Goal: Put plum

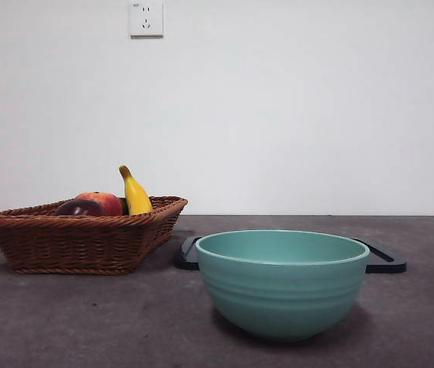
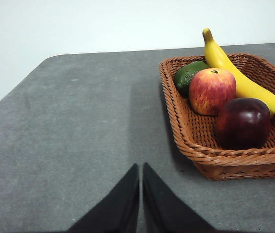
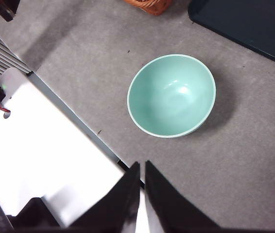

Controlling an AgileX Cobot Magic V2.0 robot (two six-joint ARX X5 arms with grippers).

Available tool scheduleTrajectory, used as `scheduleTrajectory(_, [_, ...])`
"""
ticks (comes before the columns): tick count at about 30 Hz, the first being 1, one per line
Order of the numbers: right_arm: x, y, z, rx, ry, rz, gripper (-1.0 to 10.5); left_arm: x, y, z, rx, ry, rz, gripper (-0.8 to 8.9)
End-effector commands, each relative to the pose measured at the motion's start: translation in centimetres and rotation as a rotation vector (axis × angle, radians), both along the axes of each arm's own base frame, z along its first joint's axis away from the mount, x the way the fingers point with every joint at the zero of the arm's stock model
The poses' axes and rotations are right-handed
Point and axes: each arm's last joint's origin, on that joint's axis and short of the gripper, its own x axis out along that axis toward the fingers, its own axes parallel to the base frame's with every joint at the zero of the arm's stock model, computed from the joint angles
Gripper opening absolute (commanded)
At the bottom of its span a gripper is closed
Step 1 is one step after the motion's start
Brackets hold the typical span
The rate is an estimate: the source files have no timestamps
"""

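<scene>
The grey table [image 1: 64,322] was the largest thing, and all other things stood on it. On it, ahead of the left gripper [image 2: 141,170] and off to one side, stood the brown wicker basket [image 2: 176,121]. A dark flat tray [image 1: 386,261] lay behind the green bowl [image 1: 282,284], and in the right wrist view this tray [image 3: 244,22] was far beyond the right gripper [image 3: 142,167], past the bowl. The bowl [image 3: 171,94] stood upright with its opening up, directly ahead of the right gripper and well apart from it; nothing was inside it.

Inside the basket lay four fruits. The yellow banana [image 2: 234,73] stretched along the far side, its stem end rising above the rim. The plum [image 2: 243,122], dark purple-maroon and glossy, rested in the corner of the basket nearest to the left gripper, touching the red-orange fruit [image 2: 212,91] that was just behind it. A small green fruit [image 2: 188,75] lay at the far edge of the basket, partly hidden by the red-orange one. In the front view the plum [image 1: 79,208] showed only a little above the rim.

The left gripper was over the bare table, near the basket but not touching it. Its jaws were pressed together, with only a thin line between them, and held nothing. The right gripper's jaws were the same, closed and empty.
</scene>
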Motion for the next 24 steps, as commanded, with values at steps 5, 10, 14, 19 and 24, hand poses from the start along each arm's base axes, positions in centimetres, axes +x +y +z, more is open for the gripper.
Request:
scheduleTrajectory(5, [0.04,0.14,0.53,0.010,-0.024,0.015,0.1,0.08,0.02,-0.74,-0.005,0.025,0.004,0.09])
scheduleTrajectory(10, [0.04,0.14,0.53,0.010,-0.024,0.015,0.1,0.08,0.02,-0.74,-0.005,0.025,0.004,0.09])
scheduleTrajectory(14, [0.04,0.14,0.53,0.009,-0.025,0.015,0.1,0.08,0.02,-0.74,-0.005,0.025,0.004,0.09])
scheduleTrajectory(19, [0.06,0.14,0.60,0.012,-0.036,0.013,0.1,0.08,0.02,-0.74,-0.005,0.025,0.004,0.09])
scheduleTrajectory(24, [0.78,-0.70,1.34,0.012,-0.211,-0.049,0.1,0.08,0.02,-0.74,-0.005,0.025,0.004,0.09])
